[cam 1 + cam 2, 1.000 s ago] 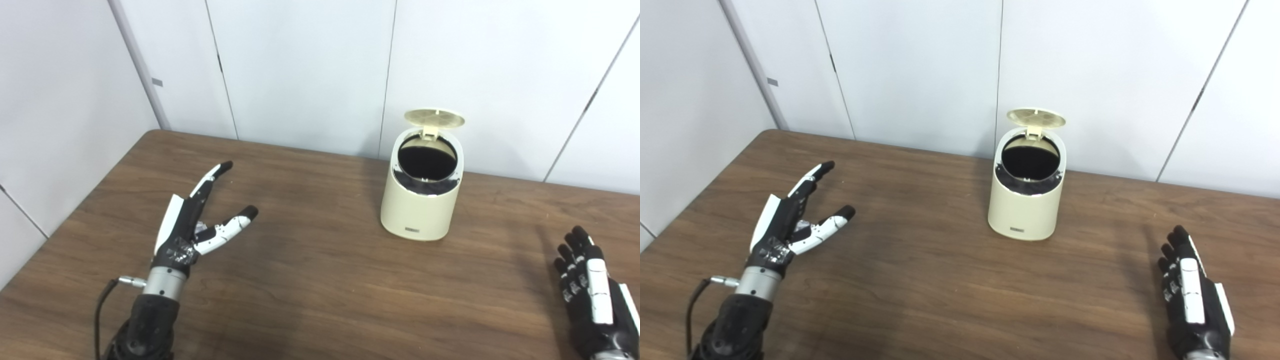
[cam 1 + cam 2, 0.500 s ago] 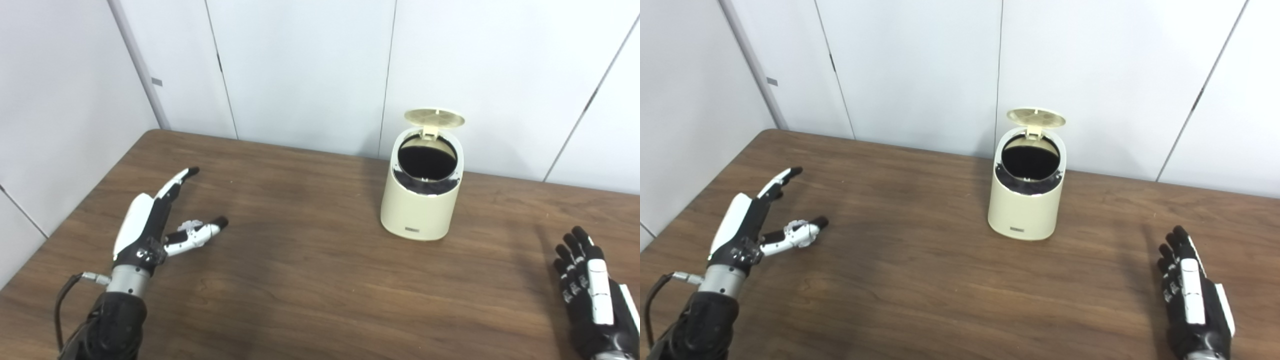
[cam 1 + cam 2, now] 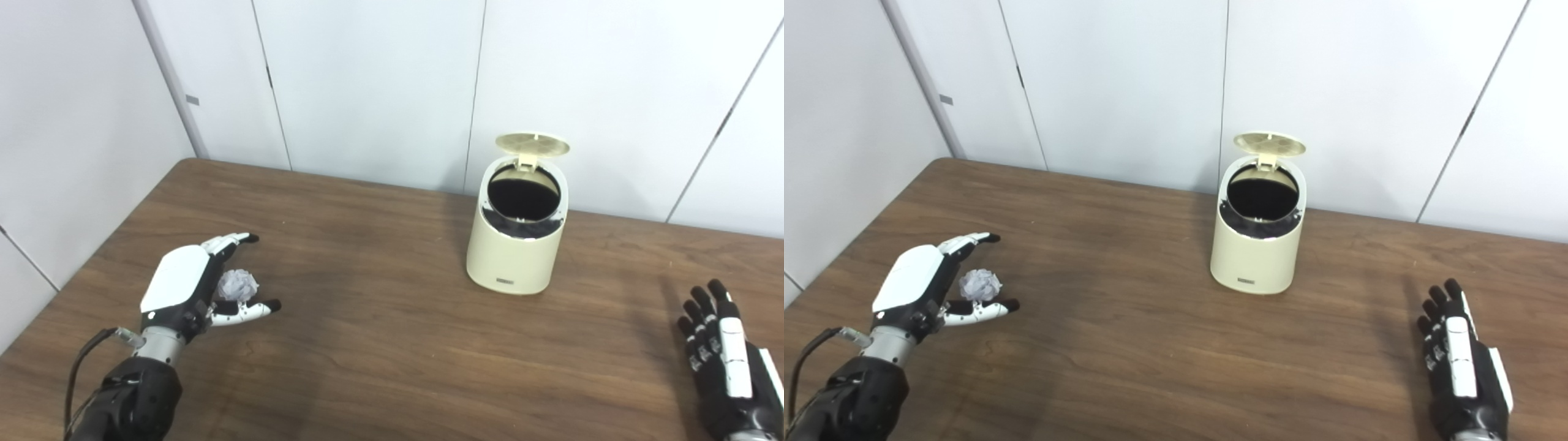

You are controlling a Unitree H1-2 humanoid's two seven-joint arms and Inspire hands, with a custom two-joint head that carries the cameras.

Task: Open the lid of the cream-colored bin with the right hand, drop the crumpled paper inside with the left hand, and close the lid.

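Left eye view shows, nearest at the right edge, the right hand (image 3: 726, 361) lying low over the wooden table (image 3: 392, 343) with its thumb side up, its fingers (image 3: 698, 312) straight, slightly spread and pointing away toward the far wall; it grips nothing and sits well apart from everything else. At the near left, the left arm comes in from the bottom edge, and the left hand (image 3: 184, 285) is turned with its white back plate facing up and outward, wrist low over the table. Its fingers (image 3: 236, 239) curve loosely over the far side of the crumpled paper (image 3: 237, 285), while the thumb (image 3: 254, 309) reaches out along the near side, so the small white ball sits between them in an unclenched cup; whether fingers or thumb actually touch the paper cannot be told. The paper appears to lie on the table, at its left part. Farther back and to the right, well apart from both hands, stands the cream-colored bin (image 3: 517, 245), upright near the table's far edge. Its lid (image 3: 531, 144) is swung up on the far side, exposing the dark round opening. Behind it rise pale wall panels (image 3: 367, 79).
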